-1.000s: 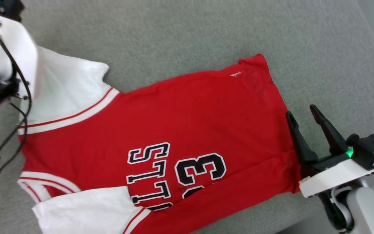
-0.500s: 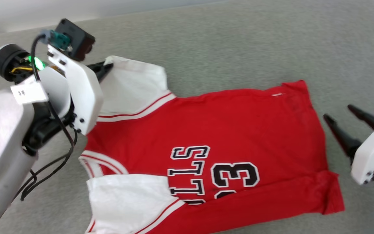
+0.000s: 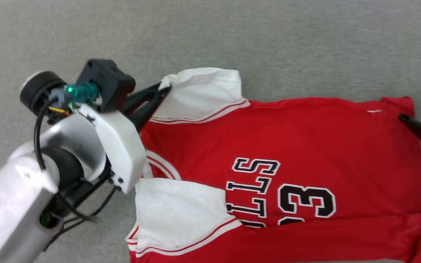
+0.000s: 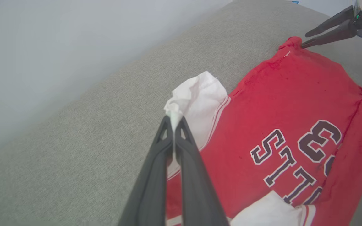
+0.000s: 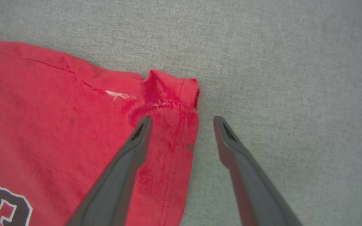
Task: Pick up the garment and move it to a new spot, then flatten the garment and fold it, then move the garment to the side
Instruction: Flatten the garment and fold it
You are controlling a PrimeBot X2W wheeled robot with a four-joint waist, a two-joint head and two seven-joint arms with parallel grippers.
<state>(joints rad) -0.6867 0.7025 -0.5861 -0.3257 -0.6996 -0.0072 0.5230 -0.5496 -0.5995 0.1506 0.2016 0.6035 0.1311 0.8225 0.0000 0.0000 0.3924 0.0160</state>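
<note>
Fingers of the left gripper pinch the white sleeve edge of the shirt, which lies spread front up on a grey fabric surface. At its red hem corner the right gripper stands wide open, one finger over cloth, holding nothing.

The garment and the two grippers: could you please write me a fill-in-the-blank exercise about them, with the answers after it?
The left gripper is shut on a ____ sleeve of the garment.
The right gripper, at the red hem corner, is ____.
The lettering on the garment is ____ with a white outline.
Missing words: white; open; black.
</note>
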